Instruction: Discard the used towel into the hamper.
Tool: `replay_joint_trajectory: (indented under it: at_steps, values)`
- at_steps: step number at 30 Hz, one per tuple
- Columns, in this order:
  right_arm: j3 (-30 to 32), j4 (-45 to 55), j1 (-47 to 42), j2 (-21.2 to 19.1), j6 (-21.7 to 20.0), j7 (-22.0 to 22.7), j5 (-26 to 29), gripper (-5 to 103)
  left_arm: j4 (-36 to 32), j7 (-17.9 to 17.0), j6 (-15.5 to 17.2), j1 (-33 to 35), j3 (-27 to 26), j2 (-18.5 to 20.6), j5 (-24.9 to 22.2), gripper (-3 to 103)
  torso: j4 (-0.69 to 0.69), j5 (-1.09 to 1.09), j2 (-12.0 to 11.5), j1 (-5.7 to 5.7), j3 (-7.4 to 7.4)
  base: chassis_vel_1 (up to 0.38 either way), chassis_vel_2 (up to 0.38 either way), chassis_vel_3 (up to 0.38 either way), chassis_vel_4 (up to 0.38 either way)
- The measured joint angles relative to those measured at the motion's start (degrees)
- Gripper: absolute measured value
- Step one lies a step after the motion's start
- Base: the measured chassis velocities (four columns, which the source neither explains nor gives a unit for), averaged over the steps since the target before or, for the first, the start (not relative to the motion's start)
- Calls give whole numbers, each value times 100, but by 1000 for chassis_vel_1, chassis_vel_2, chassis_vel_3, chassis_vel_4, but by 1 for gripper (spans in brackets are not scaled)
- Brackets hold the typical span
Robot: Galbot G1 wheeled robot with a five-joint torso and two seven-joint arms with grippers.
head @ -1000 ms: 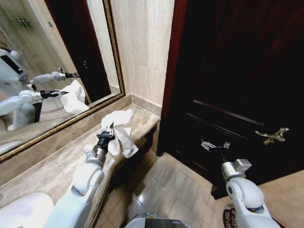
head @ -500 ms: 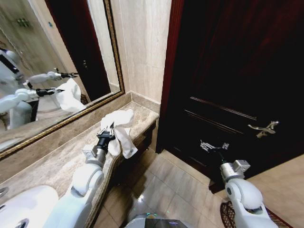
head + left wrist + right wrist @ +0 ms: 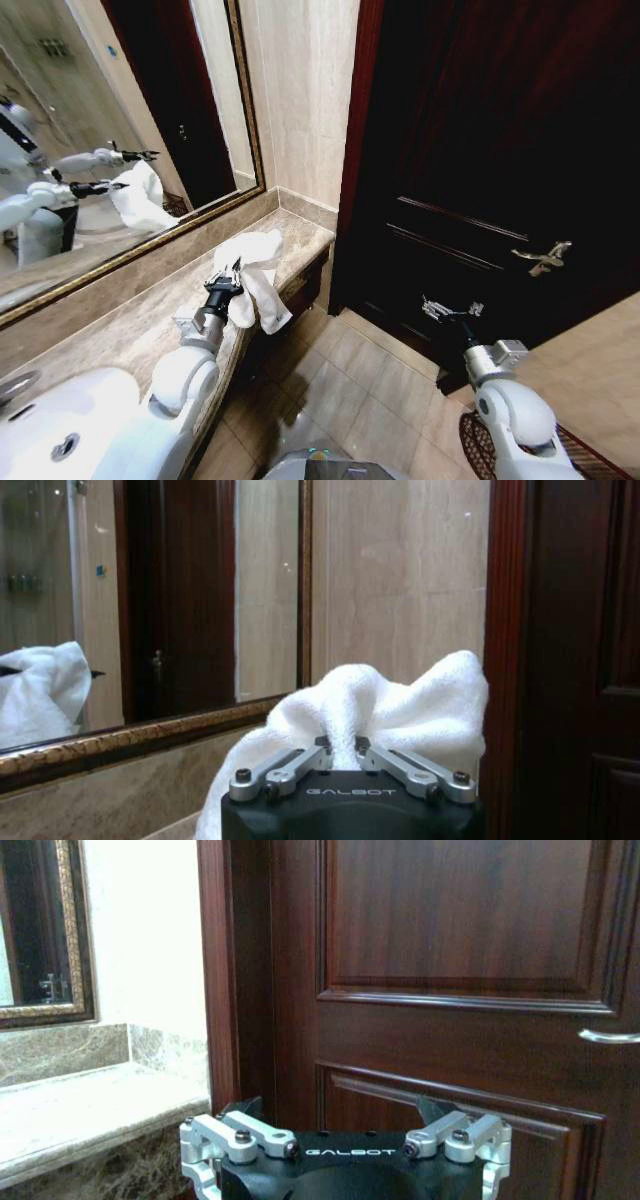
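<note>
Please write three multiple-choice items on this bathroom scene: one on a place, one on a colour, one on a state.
1. Where is the white towel?
A. In the hamper
B. Over the marble counter, held by the left gripper
C. On the floor tiles

2. What colour is the door?
A. White
B. Dark red-brown
C. Grey

3. What state is the right gripper in?
A. Open, holding nothing
B. Shut on the towel
C. Shut on the door handle

Answers: 1 B, its fingers pinch the cloth in the left wrist view; 2 B, dark wood panels; 3 A, its fingers are spread, short of the door.
</note>
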Motion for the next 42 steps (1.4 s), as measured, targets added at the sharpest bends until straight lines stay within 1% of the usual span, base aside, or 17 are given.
replay_joint_trajectory:
  at_steps: [6, 9, 42]
  values:
    - [6, 41, -21, 19, 2, 0, -1, 100, -30, 10, -9, 22, -5, -19, 5, 4, -2, 0, 0, 0, 0, 81, -83, -82, 66]
    - [18, 56, -48, 35, 12, 0, -5, 100, -30, 18, -45, 39, 3, -39, 22, 4, 0, 0, 0, 1, 0, 74, -71, -67, 72]
    - [53, 25, -47, 41, 70, 25, -27, 100, 60, 150, -135, -24, 39, -62, 25, 4, -2, 0, 0, -1, 0, 75, -77, -76, 71]
